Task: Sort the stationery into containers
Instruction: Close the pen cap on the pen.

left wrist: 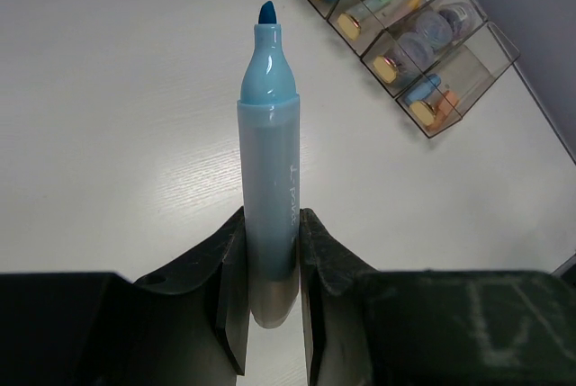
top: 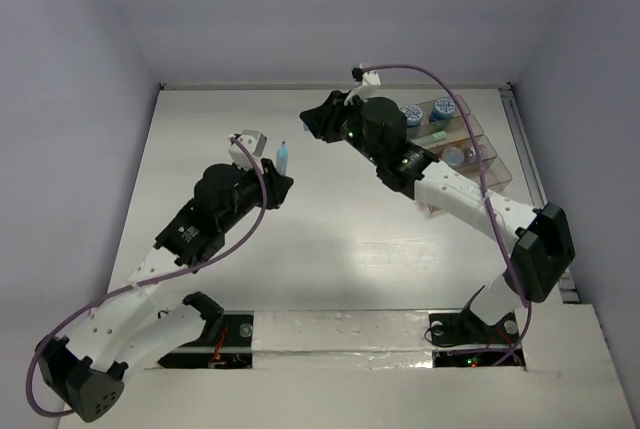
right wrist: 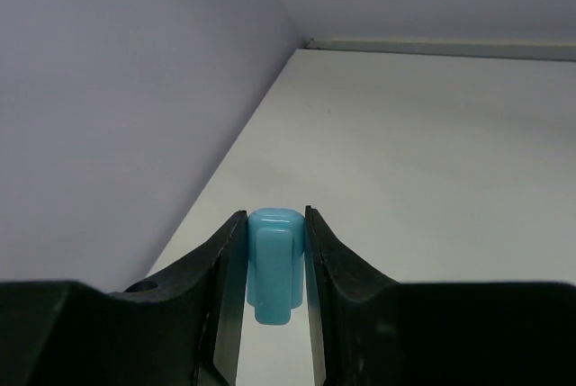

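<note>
My left gripper [left wrist: 270, 228] is shut on the lower barrel of a light-blue marker [left wrist: 268, 161], which points up and away with its dark blue tip bare. In the top view the marker [top: 283, 156] stands out of the left gripper [top: 278, 181] at mid-table. My right gripper [right wrist: 273, 224] is shut on a small light-blue cap [right wrist: 273, 260]. In the top view the right gripper [top: 312, 125] hangs just right of the marker, apart from it. The containers [top: 497, 171] sit at the back right, holding blue rolls [top: 410, 114], a green stick [top: 432, 136] and jars [top: 455, 156].
The left wrist view shows the stepped containers [left wrist: 490, 53] ahead to the right, with an orange stick [left wrist: 447, 98] in the nearest one. Grey walls close in the table at the back and sides. The right arm's forearm [top: 460, 194] lies over the front of the containers.
</note>
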### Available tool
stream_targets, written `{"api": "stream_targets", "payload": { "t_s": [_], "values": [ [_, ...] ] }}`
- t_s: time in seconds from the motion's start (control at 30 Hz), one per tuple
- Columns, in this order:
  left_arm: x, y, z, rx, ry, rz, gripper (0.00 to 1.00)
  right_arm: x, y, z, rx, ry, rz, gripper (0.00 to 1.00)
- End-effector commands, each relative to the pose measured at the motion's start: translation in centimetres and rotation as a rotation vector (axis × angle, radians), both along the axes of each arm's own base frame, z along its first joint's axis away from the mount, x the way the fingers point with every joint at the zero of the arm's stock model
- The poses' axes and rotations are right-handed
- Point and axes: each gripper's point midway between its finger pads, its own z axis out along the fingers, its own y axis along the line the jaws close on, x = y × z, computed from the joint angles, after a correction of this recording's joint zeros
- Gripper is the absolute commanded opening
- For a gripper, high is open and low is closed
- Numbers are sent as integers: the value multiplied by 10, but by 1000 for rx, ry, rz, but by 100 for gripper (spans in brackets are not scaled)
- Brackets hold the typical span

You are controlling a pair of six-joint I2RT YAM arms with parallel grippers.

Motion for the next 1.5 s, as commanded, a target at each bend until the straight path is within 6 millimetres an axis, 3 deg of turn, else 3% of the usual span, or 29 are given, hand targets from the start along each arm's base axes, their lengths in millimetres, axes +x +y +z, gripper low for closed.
{"api": "stream_targets", "payload": {
  "t_s": [0.0, 0.17, 0.4, 0.9, 1.47],
  "values": [
    [8, 2, 25, 14, -74, 89, 0, -18, 4, 27, 110, -37, 64, 0],
    [13, -4, 17, 49, -67, 121, 0, -29, -12, 40, 132, -59, 48, 0],
    [21, -9, 8, 76, -60, 153, 0, -38, -10, 42, 196, -36, 81, 2],
    [10, -31, 20, 34, -119, 47, 0, -27, 12, 32, 221, 9, 118, 4],
    [10, -36, 18, 33, -108, 25, 0, -28, 22, 36, 204, -3, 148, 5]
  ]
}}
